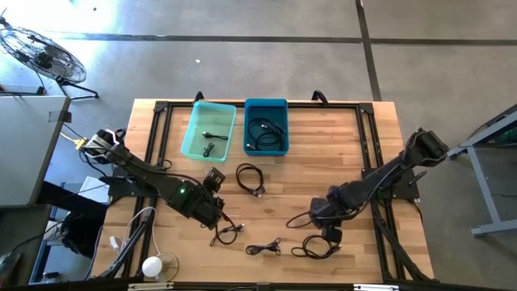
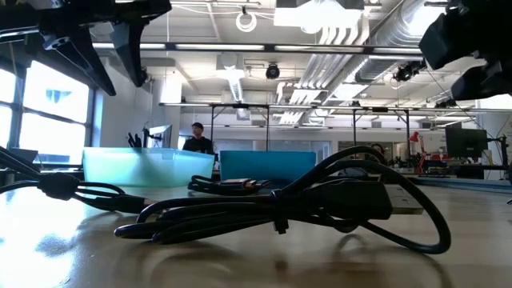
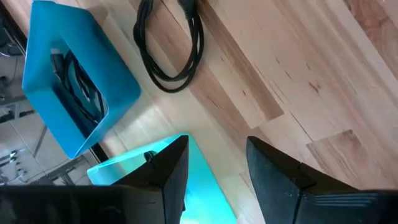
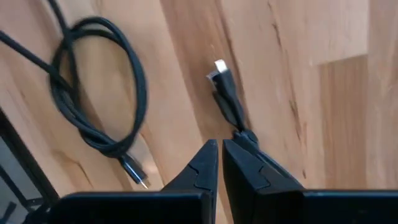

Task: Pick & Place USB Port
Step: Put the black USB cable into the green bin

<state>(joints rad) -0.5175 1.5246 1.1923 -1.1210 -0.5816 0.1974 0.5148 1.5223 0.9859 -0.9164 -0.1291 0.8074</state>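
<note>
Several black USB cables lie on the wooden table (image 1: 355, 145). A coiled one (image 1: 250, 179) lies near the bins. Others lie toward the near edge (image 1: 229, 233), (image 1: 263, 247), (image 1: 319, 242). My left gripper (image 3: 214, 146) hangs open above the table near the coiled cable (image 3: 171, 50), with nothing between its fingers. My right gripper (image 4: 219, 152) points down, shut, beside a coil (image 4: 99, 93). A short cable end with a light plug (image 4: 221, 71) runs on the wood below its fingertips. My right gripper comes from above, pointing down, with its fingers shut. The short cable's end (image 4: 239, 124) runs in behind one fingertip (image 4: 249, 143), which hides part of it. The fingers neither touch nor hold it.
A light teal bin (image 1: 208, 129) and a blue bin (image 1: 266, 127), each with cables inside, stand side by side at the far edge. A black frame (image 1: 157, 121) rims the table. A person (image 2: 198, 138) shows far behind the bins.
</note>
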